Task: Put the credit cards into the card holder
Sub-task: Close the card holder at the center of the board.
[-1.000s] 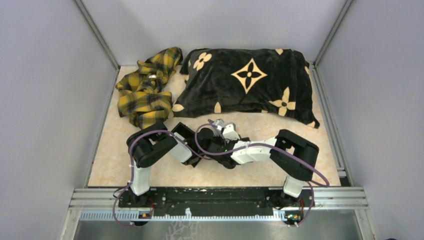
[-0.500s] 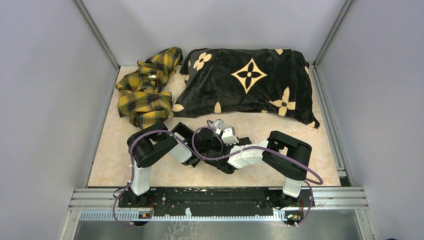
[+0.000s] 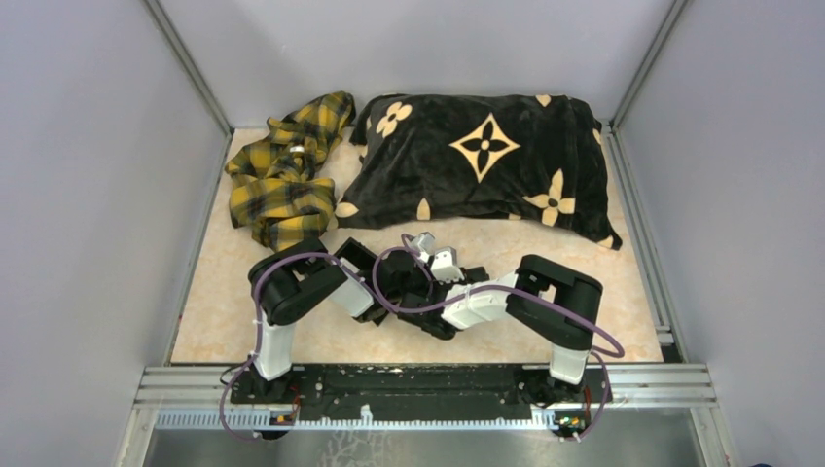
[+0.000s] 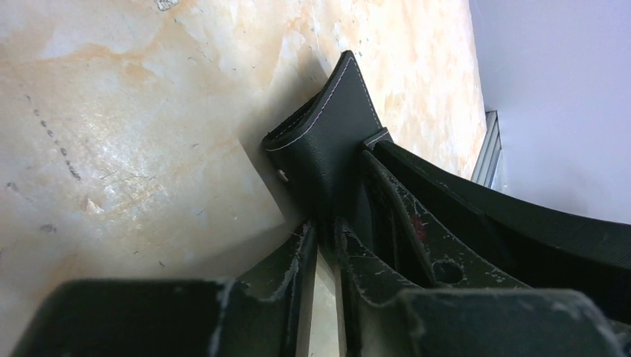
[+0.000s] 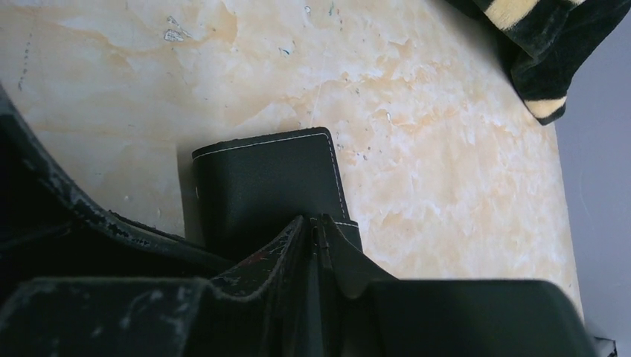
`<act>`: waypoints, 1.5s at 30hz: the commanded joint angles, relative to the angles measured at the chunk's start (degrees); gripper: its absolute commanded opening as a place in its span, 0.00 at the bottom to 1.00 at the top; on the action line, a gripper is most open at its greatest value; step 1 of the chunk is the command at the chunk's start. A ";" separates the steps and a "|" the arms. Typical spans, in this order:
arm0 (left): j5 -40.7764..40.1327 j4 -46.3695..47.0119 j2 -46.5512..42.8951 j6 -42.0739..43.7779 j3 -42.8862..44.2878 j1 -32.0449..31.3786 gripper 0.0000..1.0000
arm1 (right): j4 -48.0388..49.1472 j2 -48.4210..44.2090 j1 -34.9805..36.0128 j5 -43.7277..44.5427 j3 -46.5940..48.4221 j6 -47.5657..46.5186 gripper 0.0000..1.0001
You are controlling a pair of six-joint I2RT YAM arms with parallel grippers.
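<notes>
The card holder point(image 4: 327, 134) is a small black case with white stitching, standing on edge on the marbled table point(image 4: 111, 126). My left gripper point(image 4: 326, 227) is shut on its near flap. From the other side my right gripper point(image 5: 318, 223) sits at the near edge of the card holder point(image 5: 260, 186), its jaws only a narrow slit apart; whether anything is between them does not show. One scratched right finger point(image 4: 417, 223) lies just beside the left jaws. From above, the left arm point(image 3: 292, 287) and right arm point(image 3: 559, 292) meet at the table's middle and cover the holder. No credit cards are in view.
A black pillow with cream flower marks point(image 3: 477, 161) lies across the back; its corner point(image 5: 551, 44) shows in the right wrist view. A yellow plaid cloth point(image 3: 282, 170) is bunched at the back left. Grey walls close in both sides, and a metal rail point(image 3: 428, 384) runs along the near edge.
The right arm has shifted a little to the left, toward the left gripper. The left arm has stayed where it was.
</notes>
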 commanded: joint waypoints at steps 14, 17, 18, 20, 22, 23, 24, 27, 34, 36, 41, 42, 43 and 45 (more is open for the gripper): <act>-9.56 -34.09 -7.36 5.92 3.71 -0.73 0.55 | 11.81 -11.92 3.58 -30.19 1.00 2.37 0.36; -10.41 -38.53 -8.78 7.43 7.55 -0.76 0.57 | 9.90 -15.23 3.44 -28.04 0.99 2.09 0.36; -10.71 -40.22 -9.33 7.75 8.65 -0.72 0.58 | 9.35 -16.10 3.32 -27.43 0.94 2.05 0.36; -11.11 -42.04 -10.24 8.19 10.36 -0.78 0.58 | 8.68 -18.21 3.37 -26.68 0.50 2.09 0.36; -11.68 -43.75 -11.15 8.71 11.78 -0.79 0.59 | 8.73 -20.70 3.37 -26.27 -0.28 2.13 0.37; -11.99 -44.82 -11.59 9.08 12.70 -0.75 0.59 | 8.48 -21.77 3.36 -25.96 -0.52 2.13 0.37; -12.39 -46.06 -11.98 9.28 13.49 -0.72 0.59 | 8.14 -22.76 3.38 -25.43 -0.77 2.11 0.37; -13.48 -48.60 -13.69 9.75 15.18 -0.88 0.60 | 6.82 -25.80 3.43 -24.20 -1.43 2.33 0.37; -19.47 -56.42 -20.33 13.17 18.87 -1.15 0.63 | 4.86 -36.54 3.65 -20.03 -6.85 5.02 0.37; -22.09 -58.29 -23.57 14.20 18.82 -1.37 0.63 | 4.44 -39.63 3.65 -17.92 -8.87 5.09 0.38; -31.95 -60.61 -35.37 17.15 15.50 -3.80 0.66 | -0.06 -47.25 1.70 -11.50 -11.86 6.18 0.52; -34.31 -60.87 -37.74 17.83 14.41 -4.41 0.66 | -0.76 -49.09 0.80 -10.82 -12.44 5.91 0.54; -36.64 -60.89 -40.28 18.53 13.24 -5.00 0.66 | -1.42 -50.82 -0.08 -10.20 -12.97 5.80 0.56; -41.39 -60.86 -45.06 18.71 10.01 -5.92 0.66 | -2.01 -55.93 -1.64 -8.95 -14.53 5.24 0.61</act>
